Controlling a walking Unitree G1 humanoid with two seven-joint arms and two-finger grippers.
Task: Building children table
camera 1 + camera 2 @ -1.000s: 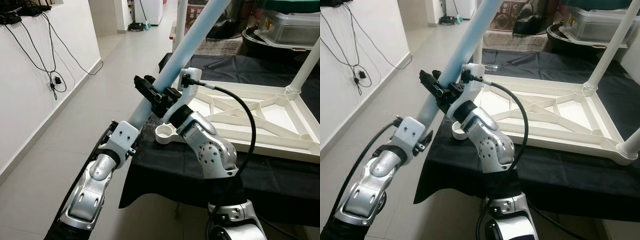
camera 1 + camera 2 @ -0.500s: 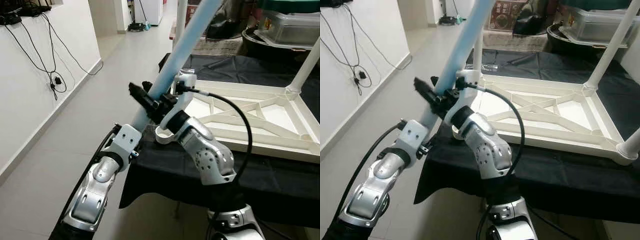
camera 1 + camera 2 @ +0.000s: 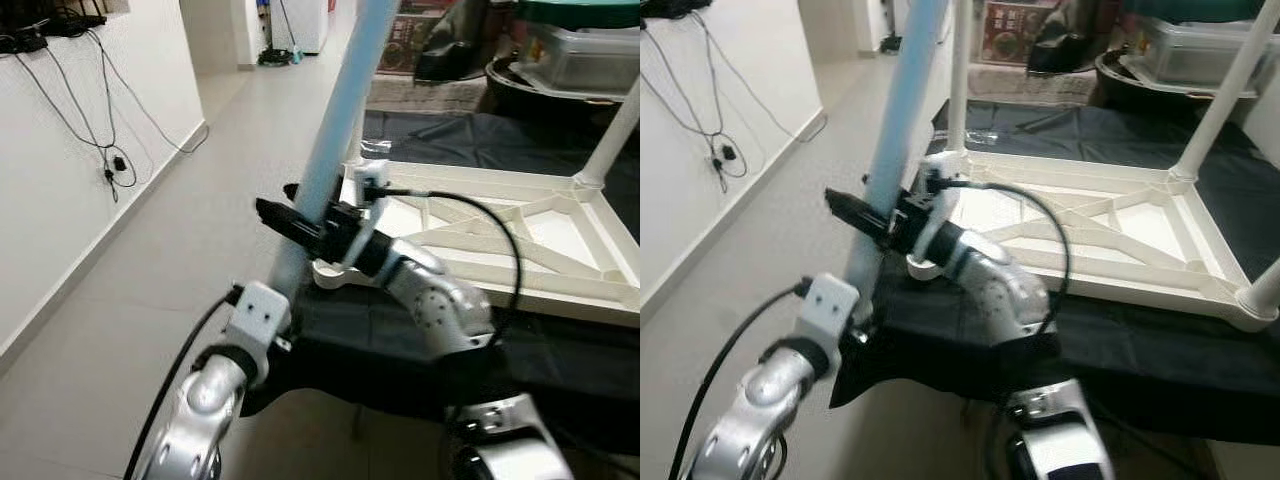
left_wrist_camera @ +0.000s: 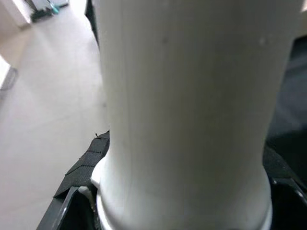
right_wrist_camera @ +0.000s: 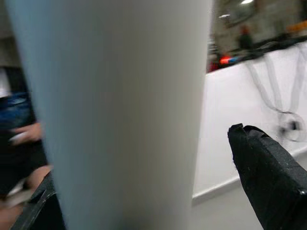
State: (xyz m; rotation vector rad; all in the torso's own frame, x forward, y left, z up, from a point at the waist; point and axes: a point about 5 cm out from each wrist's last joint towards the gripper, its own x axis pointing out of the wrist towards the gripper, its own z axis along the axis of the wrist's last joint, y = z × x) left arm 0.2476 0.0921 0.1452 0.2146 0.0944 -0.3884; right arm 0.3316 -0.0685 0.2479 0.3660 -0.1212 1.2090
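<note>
Upturned tabletop [image 3: 520,235] on black-draped surface [image 3: 540,345], two legs already standing at far corners. Pale leg [image 3: 335,130] tilted steeply beside near-left socket [image 3: 330,272], right gripper [image 3: 300,222] jaws pinching it mid-shaft, left gripper [image 4: 182,211] clamped around its lower end. Leg-fitting step; next, probably: upright leg, lower end into socket, push home.

Table leg [image 3: 335,130] top cut off
</note>
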